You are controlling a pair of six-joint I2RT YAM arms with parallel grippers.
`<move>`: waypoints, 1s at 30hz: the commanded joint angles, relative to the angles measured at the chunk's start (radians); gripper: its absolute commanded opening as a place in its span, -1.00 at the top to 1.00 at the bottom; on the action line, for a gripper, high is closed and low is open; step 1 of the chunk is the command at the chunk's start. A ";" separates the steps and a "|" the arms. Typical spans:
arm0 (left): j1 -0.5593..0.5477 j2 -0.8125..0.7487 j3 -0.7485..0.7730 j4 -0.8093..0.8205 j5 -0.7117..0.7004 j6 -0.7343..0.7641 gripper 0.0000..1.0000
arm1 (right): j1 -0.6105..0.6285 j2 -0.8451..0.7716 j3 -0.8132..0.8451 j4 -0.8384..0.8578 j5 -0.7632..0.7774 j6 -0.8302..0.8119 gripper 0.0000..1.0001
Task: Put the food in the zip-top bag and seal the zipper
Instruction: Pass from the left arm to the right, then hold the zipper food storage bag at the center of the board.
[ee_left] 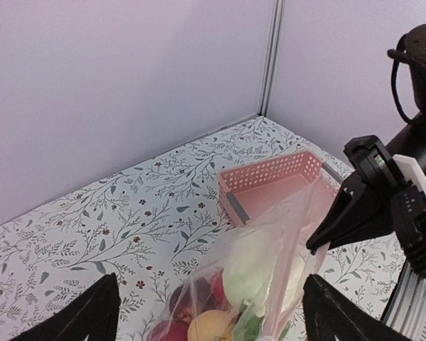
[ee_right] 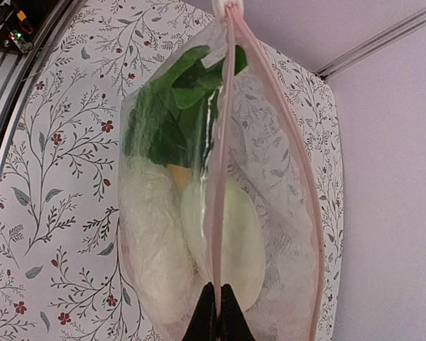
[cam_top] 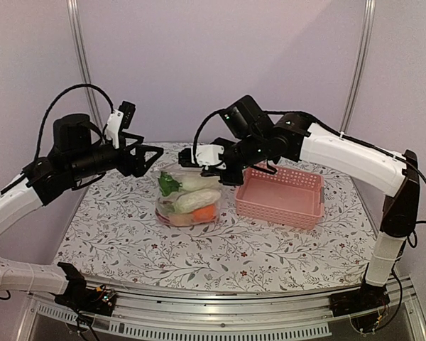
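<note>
The food [cam_top: 196,200] lies inside the clear bag [cam_top: 172,210], which stands on the table [cam_top: 128,241] at the centre of the top view, just left of the pink basket [cam_top: 284,175]. The basket looks empty, so I judge that the filling is done and the sealing remains.

The right pincer [ee_right: 216,314] is closed on the zipper strip [ee_right: 222,142] at the near end of it, at the bottom centre of its own wrist view. From there the strip runs straight up to the top edge of that frame, so its long axis points directly away from this pincer. A second pink edge bows out to the right of the frame and meets the strip only at the far end. For this reason I think the mouth is not yet pressed together.

The left pincer [cam_top: 152,160] is wide open and holds nothing. In the top view it hangs in the air to the left of the bag, a little above its top, apart from it. In the left wrist view the bag is at the bottom centre, between the two spread fingers [ee_left: 92,316] but beyond them.

The free far end of the strip therefore lies on the side of the left arm, which is the nearer one to reach it. The strip runs roughly left to right between the two pincers.
</note>
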 commanded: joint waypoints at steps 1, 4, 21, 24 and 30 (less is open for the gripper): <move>0.011 -0.128 -0.134 0.182 0.033 -0.061 -0.76 | -0.008 -0.037 0.044 0.021 -0.015 0.033 1.00; 0.011 -0.217 -0.254 0.235 0.046 -0.085 -0.69 | -0.014 -0.048 0.067 0.021 -0.029 0.044 1.00; 0.046 -0.121 -0.435 0.577 0.112 -0.132 -0.20 | -0.022 -0.053 0.078 0.018 -0.024 0.047 1.00; 0.059 -0.091 -0.420 0.600 0.143 -0.129 0.02 | -0.022 -0.051 0.070 0.018 -0.025 0.049 1.00; 0.072 -0.064 -0.409 0.609 0.172 -0.109 0.11 | -0.022 -0.053 0.065 0.018 -0.018 0.050 1.00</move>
